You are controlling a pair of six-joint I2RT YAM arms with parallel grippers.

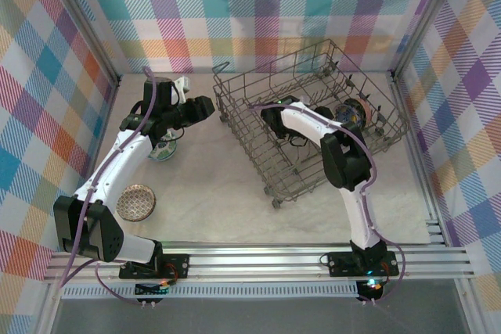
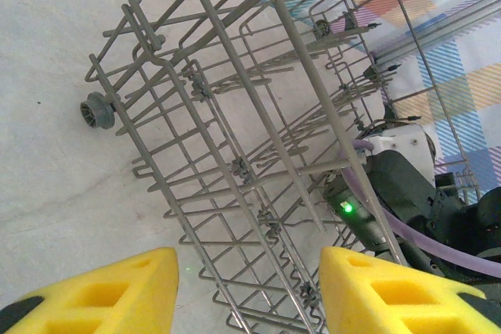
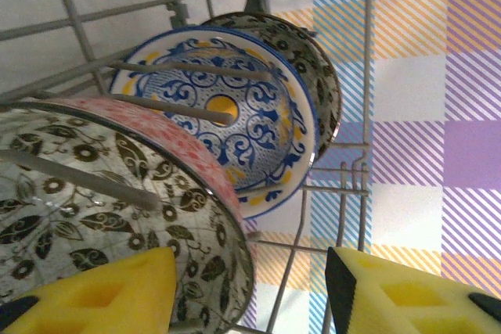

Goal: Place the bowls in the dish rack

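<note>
The dish rack (image 1: 313, 127) is a big grey wire basket at centre right. Three bowls stand on edge between its tines: a red-sided one with a dark leaf pattern inside (image 3: 117, 193), a blue-white one (image 3: 227, 123) and a dark-patterned one (image 3: 317, 68). They show as a cluster (image 1: 354, 111) in the top view. My right gripper (image 3: 250, 287) (image 1: 333, 113) is open inside the rack. The leaf bowl's rim lies by its left pad (image 3: 102, 295), clear of the right pad. My left gripper (image 2: 246, 291) (image 1: 205, 107) is open and empty, facing the rack (image 2: 235, 115). Two bowls sit on the table, tan-brown (image 1: 137, 201) and green (image 1: 164, 149).
The left arm passes over the green bowl. The rack has a small wheel (image 2: 98, 109) at its corner and stands askew on the pale tabletop (image 1: 219, 185). Plaid walls and metal posts close in the back and both sides. The right arm's dark body (image 2: 407, 185) shows through the rack wires.
</note>
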